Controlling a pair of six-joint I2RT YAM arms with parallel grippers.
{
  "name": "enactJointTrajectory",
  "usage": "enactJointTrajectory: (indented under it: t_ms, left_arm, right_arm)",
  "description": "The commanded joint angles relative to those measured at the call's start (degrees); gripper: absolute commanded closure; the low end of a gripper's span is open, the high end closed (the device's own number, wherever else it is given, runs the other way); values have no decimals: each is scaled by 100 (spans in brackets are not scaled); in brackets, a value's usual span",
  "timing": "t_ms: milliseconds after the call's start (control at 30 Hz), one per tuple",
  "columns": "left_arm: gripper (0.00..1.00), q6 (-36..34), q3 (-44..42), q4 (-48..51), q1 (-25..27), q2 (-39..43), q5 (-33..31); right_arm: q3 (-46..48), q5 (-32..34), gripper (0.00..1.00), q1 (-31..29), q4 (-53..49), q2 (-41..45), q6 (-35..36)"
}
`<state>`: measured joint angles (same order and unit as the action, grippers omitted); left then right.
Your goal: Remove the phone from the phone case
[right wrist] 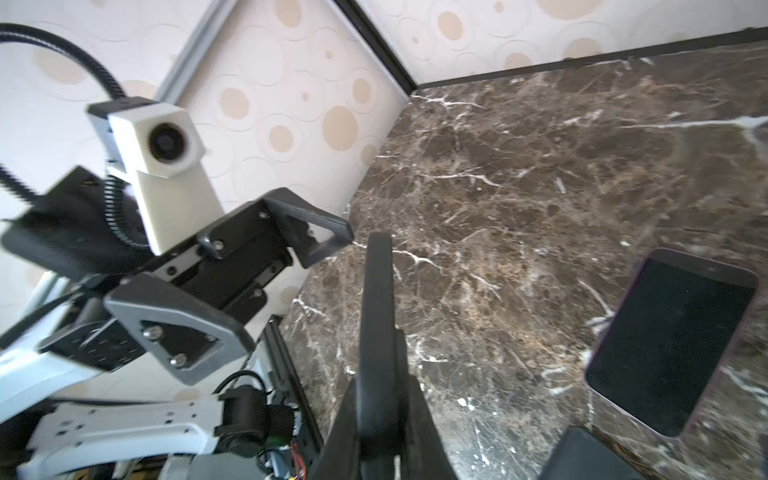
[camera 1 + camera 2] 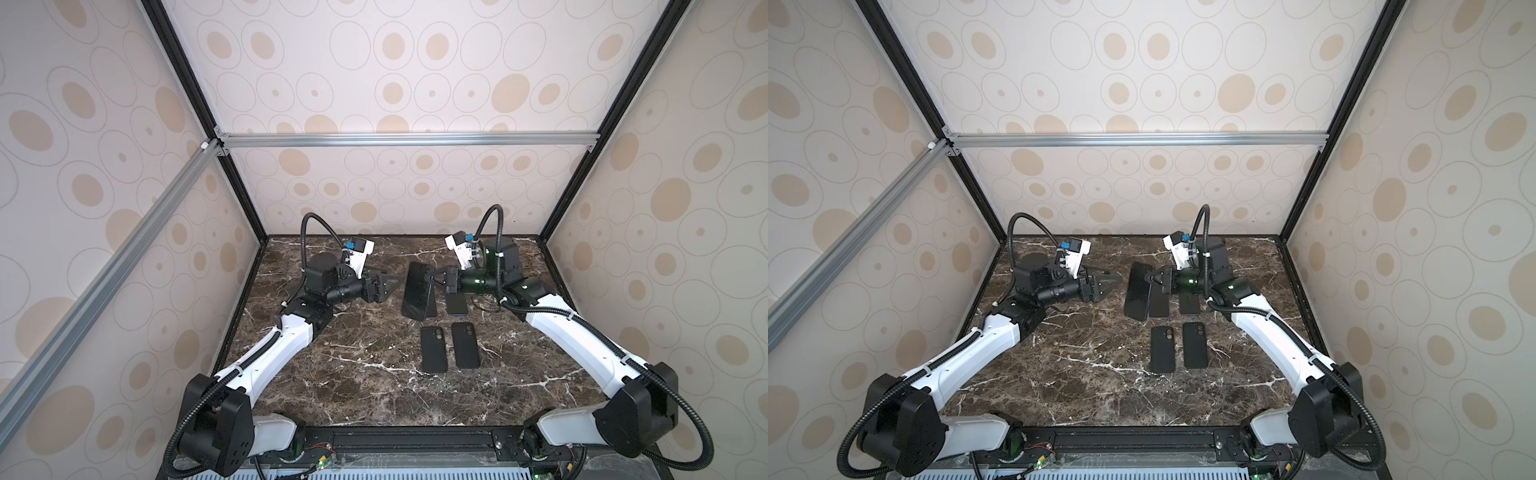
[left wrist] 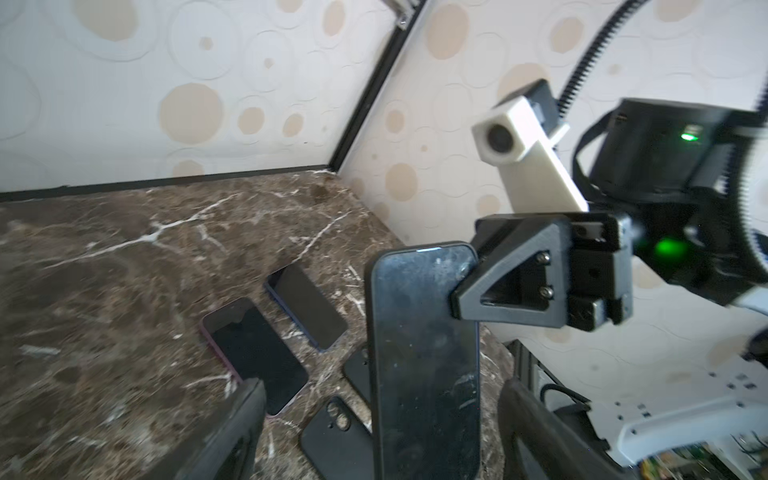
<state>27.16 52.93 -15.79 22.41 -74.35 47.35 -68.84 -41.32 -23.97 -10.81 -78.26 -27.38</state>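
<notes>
A dark phone with a black phone case round its rim hangs above the marble table, its screen towards the left wrist camera. My right gripper is shut on one long edge of it, near the upper end. In the right wrist view the cased phone appears edge-on between the fingers. My left gripper stands open just left of the phone, with nothing gripped. Its fingers point towards the phone without touching.
Two bare phones lie face up on the table under and right of the held one. Two empty black cases lie nearer the front. Patterned walls enclose three sides.
</notes>
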Motion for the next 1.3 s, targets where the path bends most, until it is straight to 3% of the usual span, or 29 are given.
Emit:
enactJointTrajectory:
  t_ms: [0,133,367,633,800,1167,1267]
  left_arm:
    - [19,-150,318,-394,110,130,907]
    - [28,27,309,-581,142,105,1234]
    - [51,330,240,-1029,310,138,1974]
    - [67,820,122,-1689,488,67,2220]
    - [73,982,69,-1928,518,45,2283]
    - [73,969,69,-1879,589,-31,2338]
    - [77,1031,103,-1957,598,-87,2370]
  right_arm:
    - [-318,-1499,100,162,452,267,2]
    - [-479,-2172,100,200,457,332,264]
    - [-749,-2251,100,219,-618,495,1504]
    - [-782,-2329,100,225,-469,522,1526]
    - [-745,-2299,100,219,-425,563,1527]
    - [-574,-2252,100,231,53,736,1271]
    - [-598,-2356,100,232,10,674,1275]
